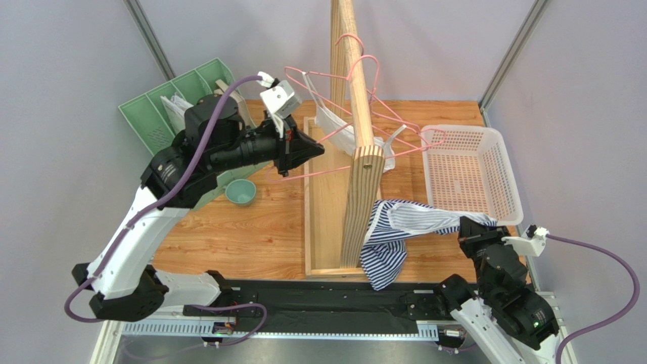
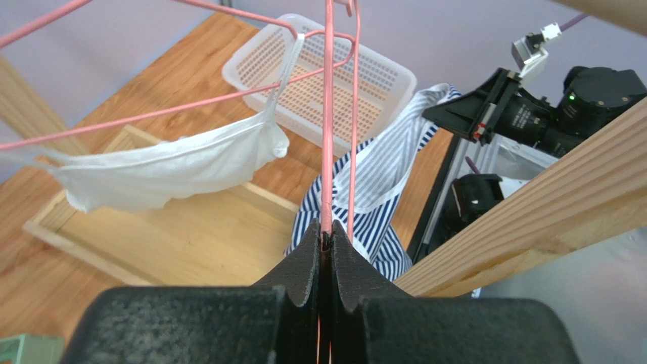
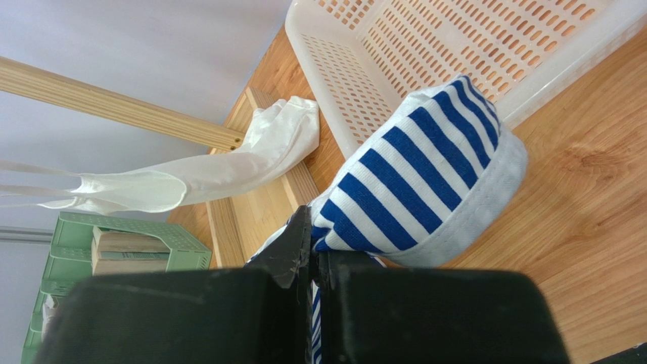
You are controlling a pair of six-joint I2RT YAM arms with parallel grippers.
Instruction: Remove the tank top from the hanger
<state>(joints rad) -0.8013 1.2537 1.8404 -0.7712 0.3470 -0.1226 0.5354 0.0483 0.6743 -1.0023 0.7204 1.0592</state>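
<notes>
1. Table (image 1: 228,227): wood-topped, and everything below stands on it or hangs over it.
2. Wooden rack (image 1: 363,174): an upright frame in the middle of the table. Its rail runs away from the arms and carries several pink wire hangers.
3. White basket (image 1: 465,130): it sits on the right side of the table, just beyond the right arm.
4. Striped tank top (image 1: 395,235): blue and white. It sags in a band from low beside the near end of the rack out to the right gripper (image 1: 469,227). Its long axis runs left to right across the table, and it lies below and to the right of the held hanger. The right arm is by far the nearer. Whether a strap is looped on any hanger I cannot tell.
5. White garment (image 2: 175,163): it is draped on a neighbouring hanger and neither arm touches it.
6. Pink hanger (image 2: 327,136): its wire rises straight out of the left gripper (image 2: 326,236). The striped cloth shows behind it in the left wrist view.
7. Jaws: the left pair is clamped on the hanger wire and the right pair is pinched on a fold of the striped cloth. My judgement is that the coming move is opening the right pair to let go of the cloth.
8. Writing: no brand, label or lettering is readable in any view.
</notes>
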